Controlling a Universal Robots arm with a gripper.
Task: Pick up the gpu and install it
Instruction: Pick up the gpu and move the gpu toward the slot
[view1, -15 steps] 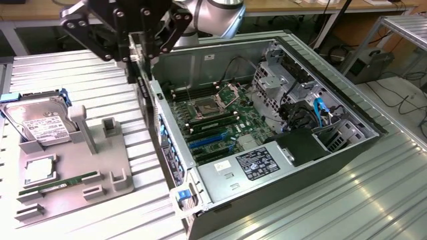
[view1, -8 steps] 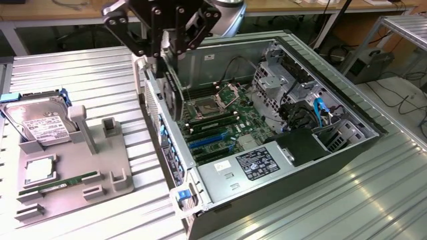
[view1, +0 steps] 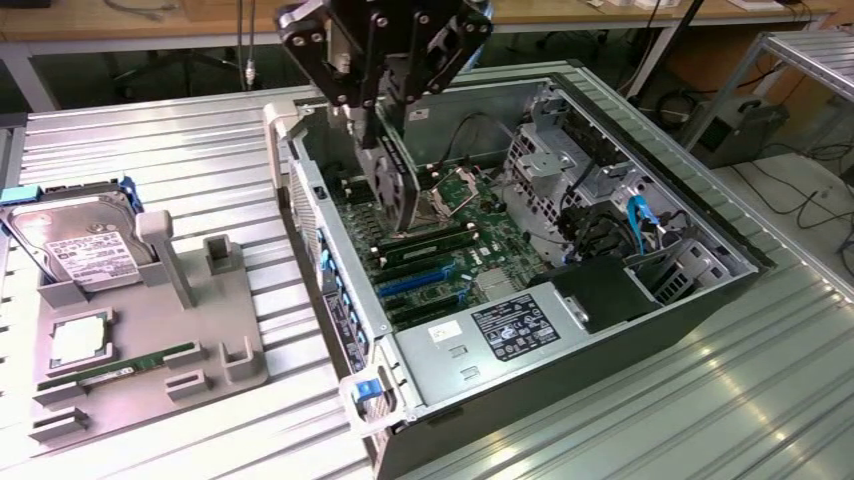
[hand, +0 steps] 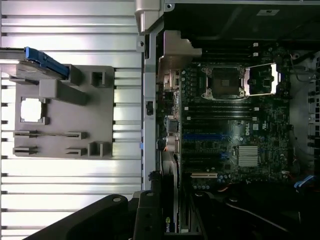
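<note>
The exterior view stands high and to one side, angled down across the whole open computer case (view1: 614, 390) and grey parts holder (view1: 194, 310). The wrist view looks straight down, nearer — both share the motherboard (hand: 265, 127) and holder.

1. Bench (view1: 160, 140): silver, ribbed with parallel lines.
2. Tray (view1: 200, 310): plain grey.
3. Hard drive (view1: 83, 252): silver, white label.
4. RAM stick (view1: 118, 368): green.
5. Case (view1: 601, 400): black shell, silver inside.
6. Motherboard (view1: 494, 240): dark green, blue slots.
7. gpu (view1: 396, 185) and gripper (view1: 383, 120): black.
</note>
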